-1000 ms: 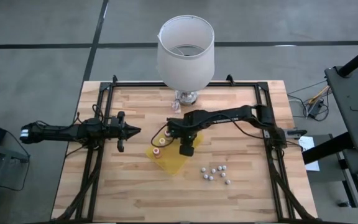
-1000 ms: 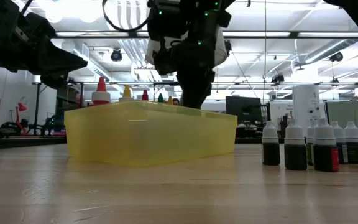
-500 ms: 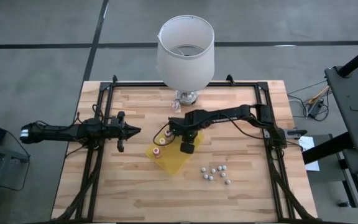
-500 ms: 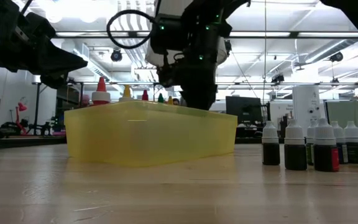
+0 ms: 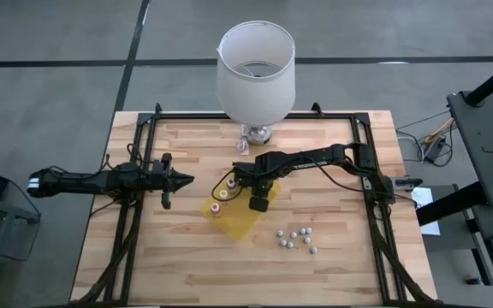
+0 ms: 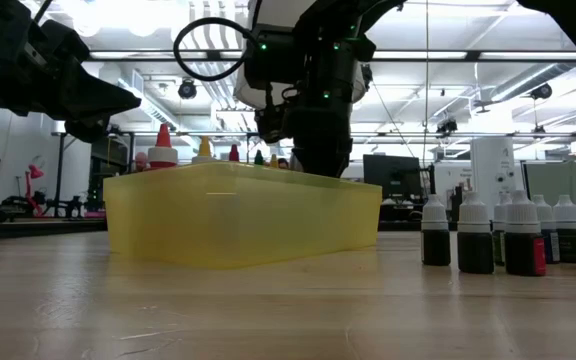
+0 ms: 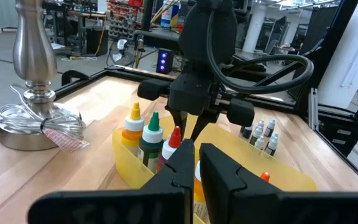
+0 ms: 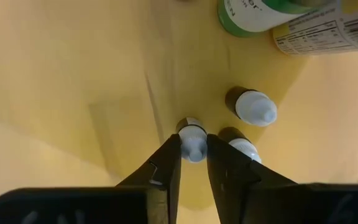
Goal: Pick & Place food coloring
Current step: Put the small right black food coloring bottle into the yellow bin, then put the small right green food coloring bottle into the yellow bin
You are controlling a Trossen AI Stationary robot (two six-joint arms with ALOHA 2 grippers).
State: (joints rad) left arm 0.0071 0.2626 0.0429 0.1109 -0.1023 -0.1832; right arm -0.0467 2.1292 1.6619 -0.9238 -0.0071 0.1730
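My right tool [image 8: 193, 163] is partly open at a white-capped food coloring bottle [image 8: 192, 140] standing inside the yellow tray [image 5: 238, 224], lower over it than a second ago. Two more white-capped bottles [image 8: 252, 105] stand just beside it. My left tool [image 5: 181, 179] waits closed, apart above the tabletop [image 5: 187, 257], unchanged.

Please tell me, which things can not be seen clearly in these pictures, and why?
Low view: the wall of the yellow tray hides the small bottles inside it and the tip of the right hand.
High view: the loose bottles on the table are too small to tell their colours.
Right wrist view: the white-capped bottle shows from above; its cap hides its contents.
The left hand waits aside.
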